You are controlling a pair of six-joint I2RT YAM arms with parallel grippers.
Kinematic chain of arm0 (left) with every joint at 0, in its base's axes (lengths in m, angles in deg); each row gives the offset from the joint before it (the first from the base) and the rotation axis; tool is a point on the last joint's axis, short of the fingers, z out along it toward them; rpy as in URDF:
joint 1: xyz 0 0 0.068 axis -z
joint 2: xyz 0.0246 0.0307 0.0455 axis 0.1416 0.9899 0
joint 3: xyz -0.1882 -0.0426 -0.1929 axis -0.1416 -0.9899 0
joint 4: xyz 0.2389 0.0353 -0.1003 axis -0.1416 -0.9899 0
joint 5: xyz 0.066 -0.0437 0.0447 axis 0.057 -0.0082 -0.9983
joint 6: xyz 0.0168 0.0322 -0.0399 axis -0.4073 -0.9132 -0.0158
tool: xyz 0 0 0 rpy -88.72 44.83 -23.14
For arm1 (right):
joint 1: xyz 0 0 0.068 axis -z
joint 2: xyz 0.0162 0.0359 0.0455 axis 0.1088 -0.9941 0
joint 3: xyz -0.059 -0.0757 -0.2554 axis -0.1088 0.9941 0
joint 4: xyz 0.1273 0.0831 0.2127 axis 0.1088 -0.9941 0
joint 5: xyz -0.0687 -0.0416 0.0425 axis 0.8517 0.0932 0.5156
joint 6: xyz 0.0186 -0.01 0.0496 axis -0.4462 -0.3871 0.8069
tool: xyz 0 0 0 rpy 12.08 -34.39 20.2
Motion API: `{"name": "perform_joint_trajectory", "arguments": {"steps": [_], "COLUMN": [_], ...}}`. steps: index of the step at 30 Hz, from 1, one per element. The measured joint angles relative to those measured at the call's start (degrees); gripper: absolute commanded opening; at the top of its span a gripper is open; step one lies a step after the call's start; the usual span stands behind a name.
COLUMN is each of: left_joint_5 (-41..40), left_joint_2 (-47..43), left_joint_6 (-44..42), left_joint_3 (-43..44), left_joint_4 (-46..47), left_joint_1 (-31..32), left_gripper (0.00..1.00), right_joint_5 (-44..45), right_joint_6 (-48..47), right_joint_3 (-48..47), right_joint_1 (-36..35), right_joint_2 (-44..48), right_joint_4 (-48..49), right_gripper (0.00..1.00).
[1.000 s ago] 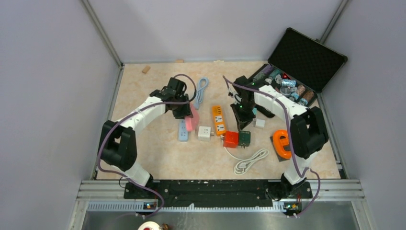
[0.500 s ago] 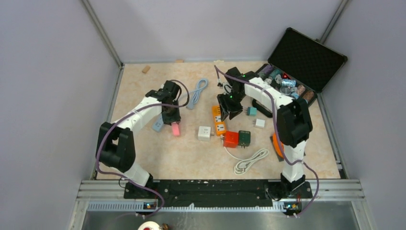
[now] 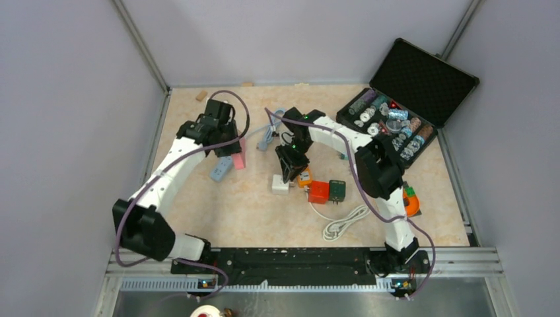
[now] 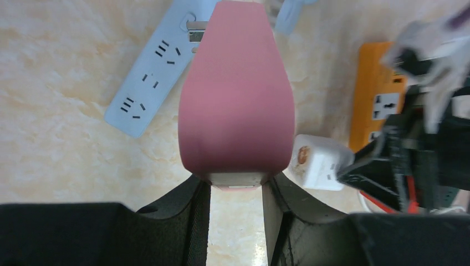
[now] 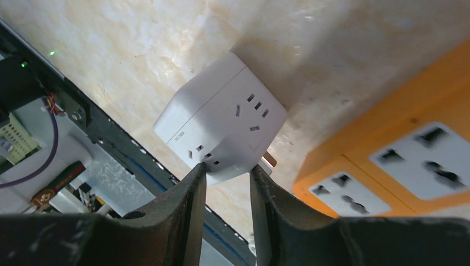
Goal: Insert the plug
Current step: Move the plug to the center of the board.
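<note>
Both arms are in new places vs. 1 s ago. The left claw (image 4: 236, 188) stays clenched on the pink plug (image 4: 235, 94). It has carried the plug away from the middle of the tabletop (image 3: 231, 211), towards the far left. The plug hangs now just above the pale blue power strip (image 4: 148, 72), w/ its metal pins pointing sideways. This strip also lies more to the left than 1 s ago, and tilted, so I think it got pushed. In the wrist view the plug hides one end of the strip. The sockets that I can see are beside the plug, not under it, so it is not yet in.

The right arm has swung across to the left, over the orange power strip (image 5: 388, 160). The right claw (image 5: 227, 172) sits now at the white cube adapter (image 5: 221, 119). Its jaws stand narrow, one at each side of the cube's lower corner, and seem to touch it. If they really pinch it, I cannot tell. The cube has approx. the same place as before, just beside the orange strip.

For the task: the plug is in hand and near a socket, but it needs lining up first.
</note>
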Motion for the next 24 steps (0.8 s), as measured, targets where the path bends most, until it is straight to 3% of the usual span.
{"name": "perform_joint_trajectory", "arguments": {"steps": [9, 14, 19, 24], "left_joint_5": [0.22, 3.3, 8.02, 12.79], "left_joint_2": [-13.77, -16.13, -15.96, -14.05], "left_joint_6": [0.04, 0.22, -0.42, -1.25], "left_joint_3": [-3.65, -9.03, -12.74, -12.94], "left_joint_4": [8.74, 13.46, 17.25, 20.72], "left_joint_1": [-1.33, -2.51, -2.91, -3.28], "left_gripper": [0.0, 0.0, 0.0, 0.0], "right_joint_5": [-6.01, -9.38, -11.72, -12.22], "right_joint_6": [-4.24, -6.08, -3.93, -0.66], "right_joint_3": [-2.25, -2.47, 5.16, 10.08], "right_joint_1": [-6.6, -8.5, -4.72, 3.43], "right_joint_2": [-2.21, -2.14, 3.43, 12.41], "right_joint_4": [-1.25, -1.11, 4.37, 8.9], "right_gripper": [0.38, 0.55, 0.69, 0.73]}}
